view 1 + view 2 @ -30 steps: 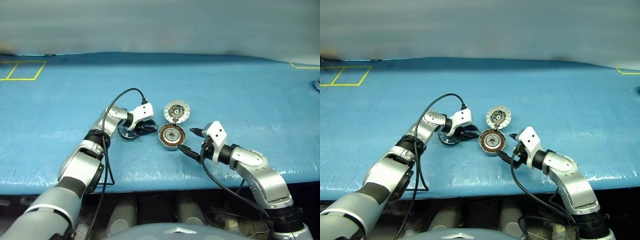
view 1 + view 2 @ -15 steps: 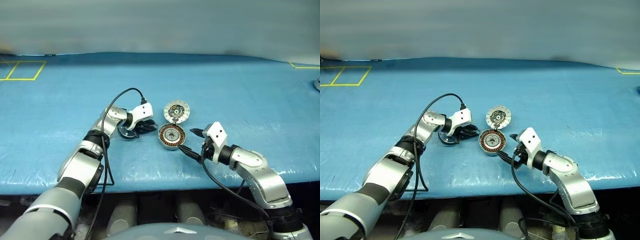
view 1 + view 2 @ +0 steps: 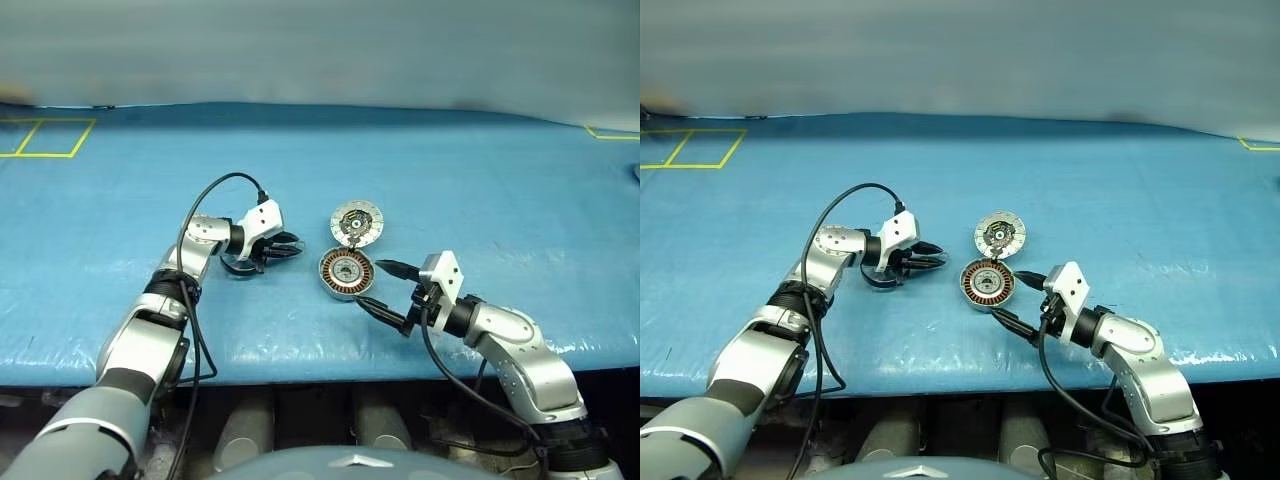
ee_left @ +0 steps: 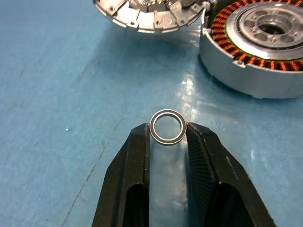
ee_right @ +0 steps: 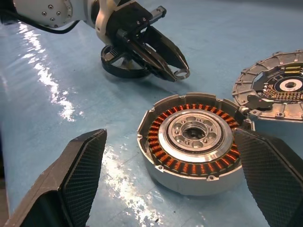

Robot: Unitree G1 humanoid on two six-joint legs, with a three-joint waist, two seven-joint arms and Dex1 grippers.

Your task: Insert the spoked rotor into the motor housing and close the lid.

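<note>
No text, label, brand, number or sign can be read anywhere in these views; the round silver-rimmed motor housing with copper-brown windings (image 5: 191, 142) carries no legible marking; the flat pale silver lid with radial marks (image 5: 279, 90) just beside that housing shows fine patterning on its face but no characters that can be made out.
</note>
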